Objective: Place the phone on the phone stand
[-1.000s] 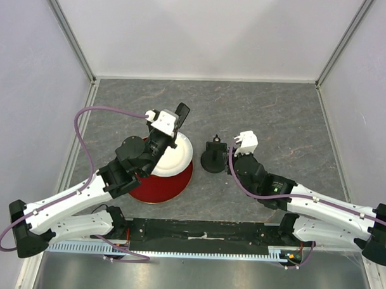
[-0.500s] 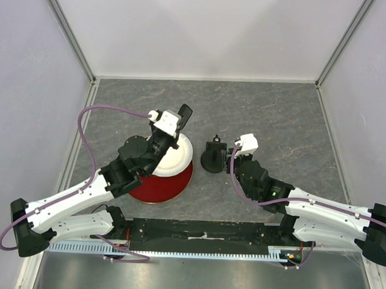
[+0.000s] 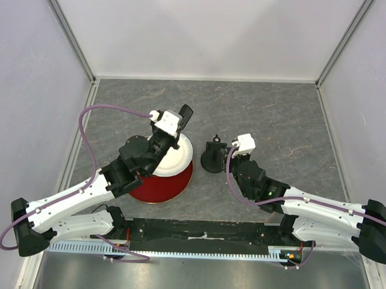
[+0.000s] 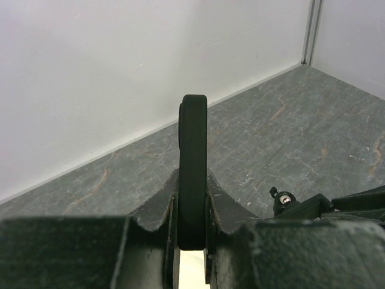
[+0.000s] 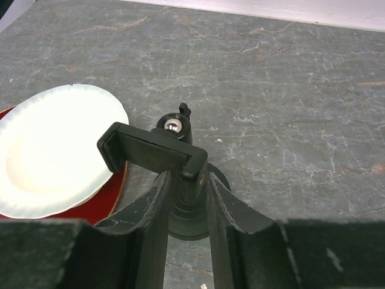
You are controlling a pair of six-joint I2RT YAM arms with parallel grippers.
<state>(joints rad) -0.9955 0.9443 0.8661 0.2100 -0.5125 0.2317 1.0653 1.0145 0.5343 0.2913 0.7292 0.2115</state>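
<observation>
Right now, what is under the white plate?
A red dish lies under the white plate; a broad part of it shows. Anything beneath that is covered.

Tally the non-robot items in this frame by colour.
Black: 2 (phone, phone stand)
White: 1 (paper plate)
Red: 1 (red dish under the plate)
Total: 4

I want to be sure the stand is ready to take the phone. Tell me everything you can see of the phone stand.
The phone stand is matte black, plastic by its look: a round disc base, a thin post and a wide cradle with hooked ends on top, empty, with a silver ball joint behind it. It stands upright on the grey table, just right of the white plate. The right gripper is closing on its post.
</observation>
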